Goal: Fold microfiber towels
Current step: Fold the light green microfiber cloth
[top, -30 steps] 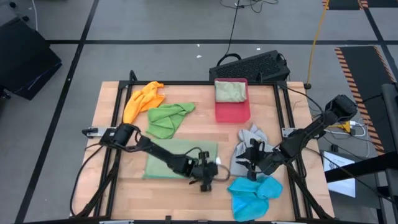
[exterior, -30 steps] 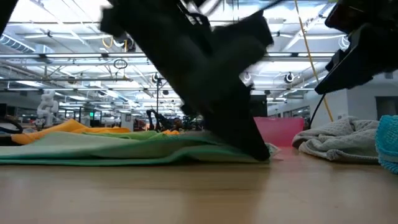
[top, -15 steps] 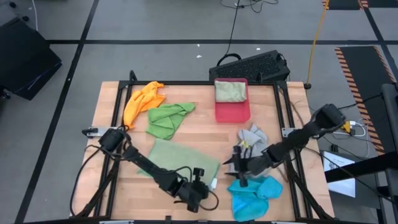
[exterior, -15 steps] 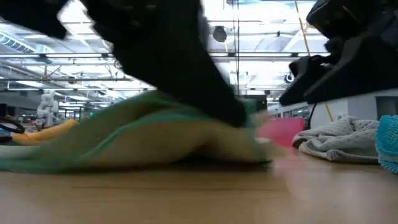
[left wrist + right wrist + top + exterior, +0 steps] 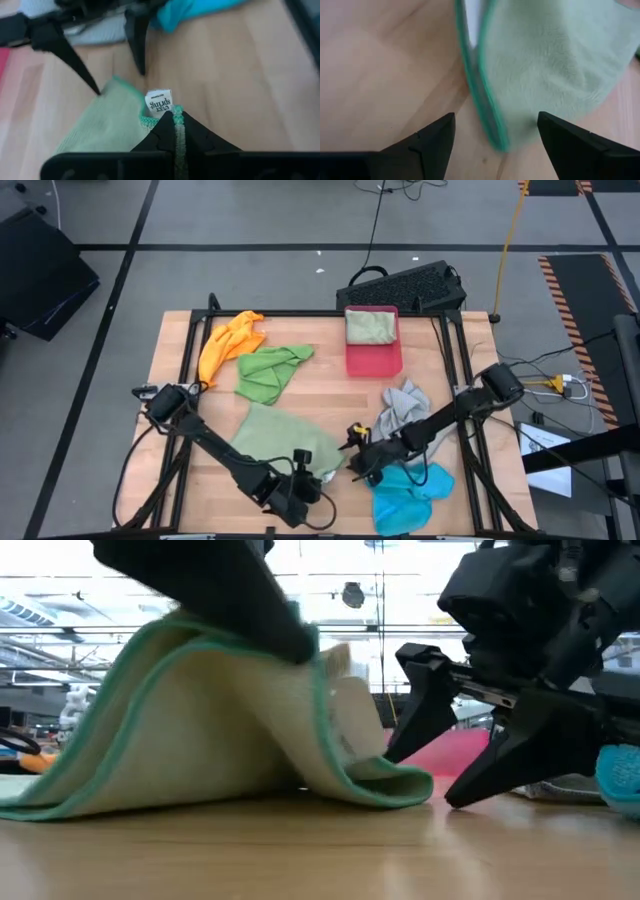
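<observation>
The left gripper (image 5: 173, 131) pinches the pale green towel (image 5: 280, 442) at its hem near the table's front edge beside a white "ever spring" tag (image 5: 159, 102), while the right gripper (image 5: 440, 765) gapes wide just beside it.

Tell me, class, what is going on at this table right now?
The left gripper, jaws shut on a corner of the pale sage green towel, lifts it off the table. The right gripper stands beside that towel, jaws open. Orange, bright green, grey and blue towels lie unfolded.
</observation>
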